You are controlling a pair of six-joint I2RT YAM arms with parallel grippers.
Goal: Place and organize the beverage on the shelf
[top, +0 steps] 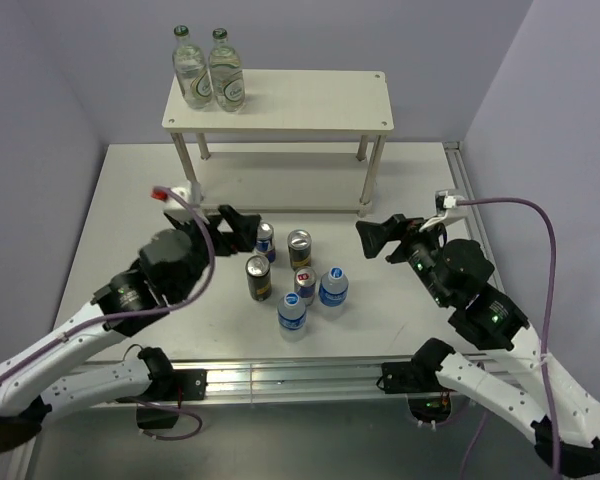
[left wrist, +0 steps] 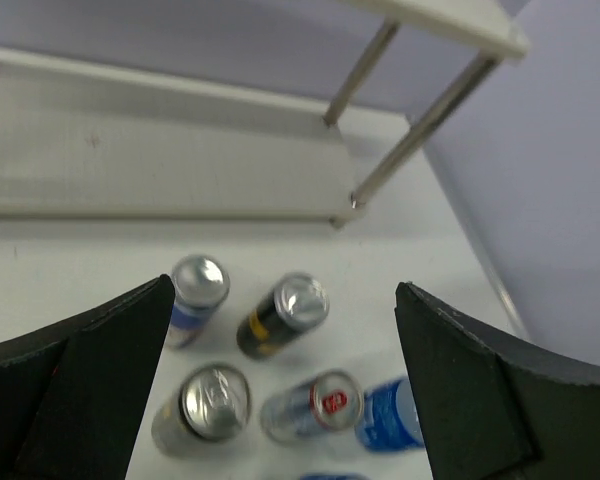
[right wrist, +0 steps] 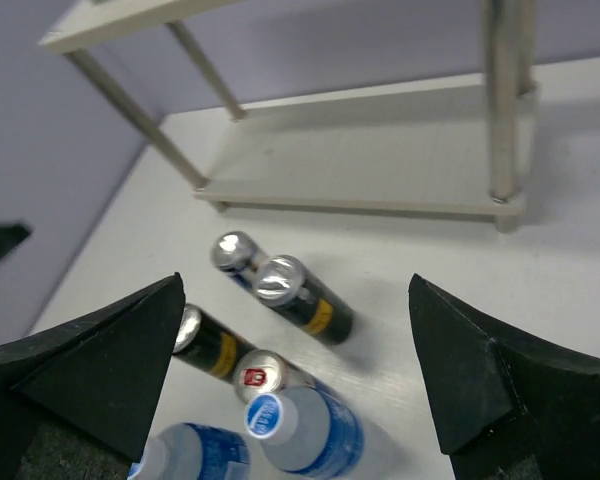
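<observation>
Four small cans and two water bottles stand grouped on the table in front of the shelf [top: 310, 102]. There are a blue can [top: 265, 240], two dark cans [top: 299, 247] [top: 258, 277], a red-topped can [top: 304, 285] and two blue-labelled bottles [top: 333, 287] [top: 291, 311]. My left gripper [top: 242, 228] is open and empty just left of the group. My right gripper [top: 375, 238] is open and empty to its right. The left wrist view shows the cans [left wrist: 280, 315] between my open fingers [left wrist: 110, 350]. The right wrist view shows the cans [right wrist: 300, 298] and a bottle [right wrist: 305, 430].
Two clear glass bottles with green caps [top: 191, 68] [top: 225, 70] stand on the left end of the shelf's top board. The lower board [top: 280, 182] holds nothing. Thin legs [top: 372, 170] stand at the corners. Purple walls close the back and sides.
</observation>
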